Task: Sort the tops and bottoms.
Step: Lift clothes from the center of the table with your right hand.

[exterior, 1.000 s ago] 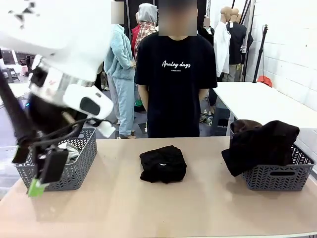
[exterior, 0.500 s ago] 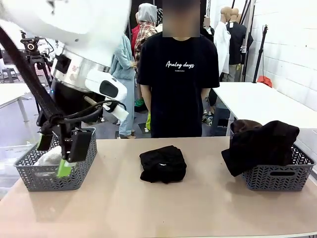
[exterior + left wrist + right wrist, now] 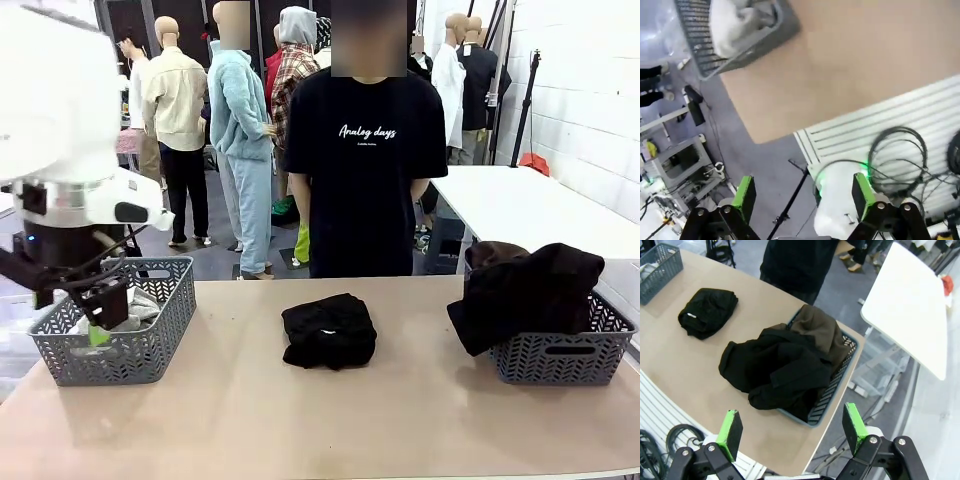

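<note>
The folded black garment point(image 3: 329, 331) lies mid-bench, apart from both baskets, its long axis running across the bench. It sits well right of the left jaws point(image 3: 100, 318), which hang wide open and empty on the near side of the left basket point(image 3: 150, 350). The right jaws point(image 3: 792, 429), also open and empty, hover back from the right basket point(image 3: 565, 358).

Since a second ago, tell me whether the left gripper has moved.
Yes. The left gripper sank and shifted forward toward the grey basket.

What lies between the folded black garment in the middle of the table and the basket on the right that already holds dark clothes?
Nothing visible. Bare tabletop separates the folded black garment from the right basket. That basket is heaped, though: a black garment drapes over its near-left rim, with brown trousers behind it.
</note>
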`<action>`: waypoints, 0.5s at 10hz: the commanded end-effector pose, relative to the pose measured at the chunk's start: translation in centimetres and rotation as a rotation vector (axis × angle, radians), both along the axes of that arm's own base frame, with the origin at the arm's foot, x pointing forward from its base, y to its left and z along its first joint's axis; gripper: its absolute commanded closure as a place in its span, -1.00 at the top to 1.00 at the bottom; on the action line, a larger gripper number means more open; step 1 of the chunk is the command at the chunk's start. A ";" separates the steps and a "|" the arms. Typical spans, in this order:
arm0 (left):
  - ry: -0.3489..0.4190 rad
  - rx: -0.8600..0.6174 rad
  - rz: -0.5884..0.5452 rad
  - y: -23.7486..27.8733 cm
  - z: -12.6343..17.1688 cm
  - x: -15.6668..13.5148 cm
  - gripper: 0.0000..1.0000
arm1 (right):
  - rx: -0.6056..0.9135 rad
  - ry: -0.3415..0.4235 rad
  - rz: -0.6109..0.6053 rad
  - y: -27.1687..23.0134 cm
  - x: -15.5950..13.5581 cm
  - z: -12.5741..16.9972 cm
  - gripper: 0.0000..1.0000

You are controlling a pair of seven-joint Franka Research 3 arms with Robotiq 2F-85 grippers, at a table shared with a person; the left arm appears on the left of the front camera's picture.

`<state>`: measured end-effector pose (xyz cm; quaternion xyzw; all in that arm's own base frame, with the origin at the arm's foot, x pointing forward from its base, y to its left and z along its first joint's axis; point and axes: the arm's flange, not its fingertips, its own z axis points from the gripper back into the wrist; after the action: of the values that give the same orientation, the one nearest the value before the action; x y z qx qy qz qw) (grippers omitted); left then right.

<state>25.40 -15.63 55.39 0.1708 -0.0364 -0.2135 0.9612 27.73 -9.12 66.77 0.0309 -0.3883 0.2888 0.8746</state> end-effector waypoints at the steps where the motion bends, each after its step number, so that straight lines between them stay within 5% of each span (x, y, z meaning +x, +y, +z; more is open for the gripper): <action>1: -0.126 -0.010 0.100 2.0 -0.3 1.0 1.00 | -0.009 0.014 -0.013 0.2 0.1 -0.1 1.00; 3: -0.199 -0.144 0.169 3.0 0.0 2.7 1.00 | -0.009 0.014 -0.013 0.2 0.1 -0.1 1.00; 4: -0.069 -0.162 0.154 1.4 0.8 2.3 1.00 | -0.009 0.014 -0.013 0.2 0.1 -0.1 1.00; 5: -0.148 -0.082 0.133 3.1 0.7 2.0 1.00 | -0.009 0.014 -0.013 0.2 0.1 -0.1 1.00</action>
<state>27.83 -12.79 56.16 0.1278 -0.1004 -0.1280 0.9784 27.73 -9.12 66.77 0.0309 -0.3883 0.2889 0.8746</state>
